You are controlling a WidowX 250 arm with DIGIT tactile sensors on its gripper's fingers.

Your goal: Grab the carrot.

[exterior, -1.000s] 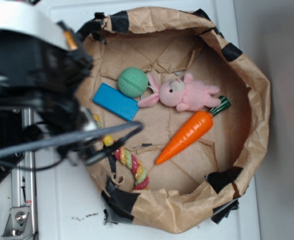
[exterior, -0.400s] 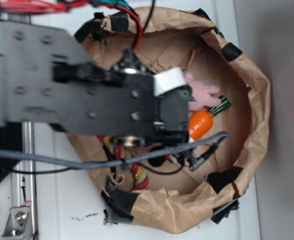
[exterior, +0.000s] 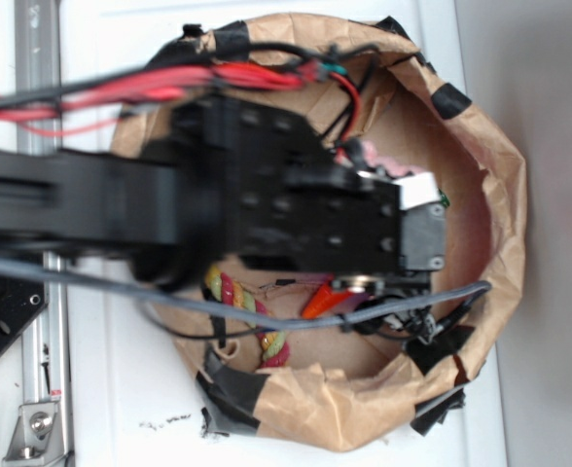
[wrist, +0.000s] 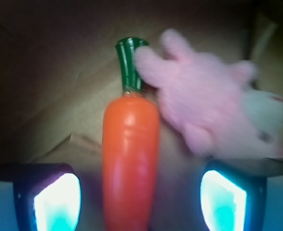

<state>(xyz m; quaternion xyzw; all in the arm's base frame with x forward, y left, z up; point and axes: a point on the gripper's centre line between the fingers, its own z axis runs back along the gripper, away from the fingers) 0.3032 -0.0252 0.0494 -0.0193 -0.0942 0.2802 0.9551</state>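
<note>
In the wrist view the two fingers [wrist: 57, 202] are standing spread apart at the bottom edge, one at each side, and they are grasping nothing. The gripper [wrist: 139, 204] is hanging over the carrot [wrist: 130, 159], which is lying between the fingers, closer to the left one in this picture and not touching either. The carrot is glossy, smooth and bright orange, tapered, with a short dark-green ridged stem pointing away from the camera. Beside the stem, a fuzzy pink bunny [wrist: 206, 108] is touching it with one limb. Under both, creased brown paper is forming the floor of the bag [exterior: 495, 165]. In the exterior view the black arm [exterior: 267, 209] is covering most of the bag; a twisted rope [exterior: 247, 306] is showing near its lower-left wall.
</note>
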